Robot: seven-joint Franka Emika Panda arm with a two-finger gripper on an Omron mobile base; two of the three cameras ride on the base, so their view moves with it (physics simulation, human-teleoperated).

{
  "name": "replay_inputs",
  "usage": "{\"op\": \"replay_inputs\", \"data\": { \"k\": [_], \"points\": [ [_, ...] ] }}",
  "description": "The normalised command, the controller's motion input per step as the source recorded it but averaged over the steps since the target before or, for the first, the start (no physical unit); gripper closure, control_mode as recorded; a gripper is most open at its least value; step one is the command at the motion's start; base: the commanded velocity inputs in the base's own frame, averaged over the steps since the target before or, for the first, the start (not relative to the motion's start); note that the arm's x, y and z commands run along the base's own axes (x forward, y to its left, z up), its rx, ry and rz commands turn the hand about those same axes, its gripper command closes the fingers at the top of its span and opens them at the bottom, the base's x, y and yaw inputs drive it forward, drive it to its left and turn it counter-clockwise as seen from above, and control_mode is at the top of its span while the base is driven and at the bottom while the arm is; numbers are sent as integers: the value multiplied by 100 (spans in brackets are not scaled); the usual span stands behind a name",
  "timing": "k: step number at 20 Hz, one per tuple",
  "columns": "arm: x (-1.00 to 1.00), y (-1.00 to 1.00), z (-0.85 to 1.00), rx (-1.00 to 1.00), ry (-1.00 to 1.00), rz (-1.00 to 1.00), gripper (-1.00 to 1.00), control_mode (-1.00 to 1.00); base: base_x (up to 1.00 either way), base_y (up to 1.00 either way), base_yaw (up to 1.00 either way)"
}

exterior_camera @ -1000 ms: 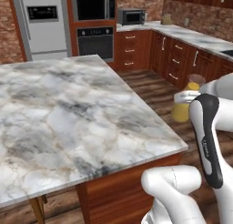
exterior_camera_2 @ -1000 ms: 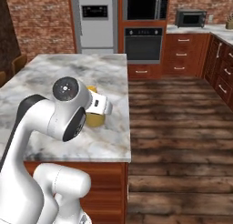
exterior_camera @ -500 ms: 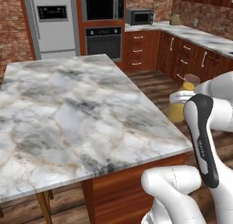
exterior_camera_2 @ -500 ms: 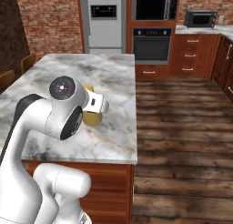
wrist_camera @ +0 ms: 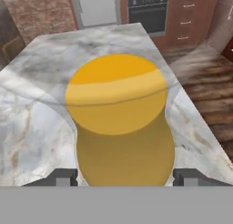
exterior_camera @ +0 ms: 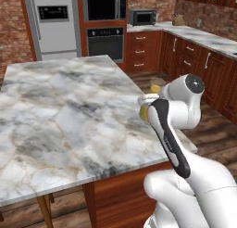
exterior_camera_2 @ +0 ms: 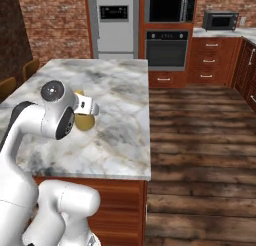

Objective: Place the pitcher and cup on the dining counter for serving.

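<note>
Driving has brought my base closer along the tabletop [exterior_camera: 69,116]. My hand [wrist_camera: 123,176] clamps the pitcher [wrist_camera: 120,123] wide, over the marble near the edge. I judge an early release could tip it off.

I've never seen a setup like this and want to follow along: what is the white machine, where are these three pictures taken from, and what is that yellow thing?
The white machine is a robot arm on a driving base in a rendered kitchen. Two pictures come from cameras behind it, left and right; the third looks along its hand. The gripper has its fingers spread on either side of the pitcher, a mustard-yellow vessel, carried over the dining counter, the marble-topped island. Whether the pitcher already rests on the marble I cannot tell.
</note>
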Motion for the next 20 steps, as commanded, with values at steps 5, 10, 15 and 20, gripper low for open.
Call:
{"op": "replay_inputs", "data": {
  "k": [5,10,15,20],
  "points": [
    [93,59,-32,0,11,8,100,-100,0,0,0],
    [92,34,-38,0,15,9,100,-100,0,0,0],
    [63,33,-39,0,15,4,100,-100,0,0,0],
    [38,28,-64,-1,9,1,100,-100,0,0,0]
  ]
}}
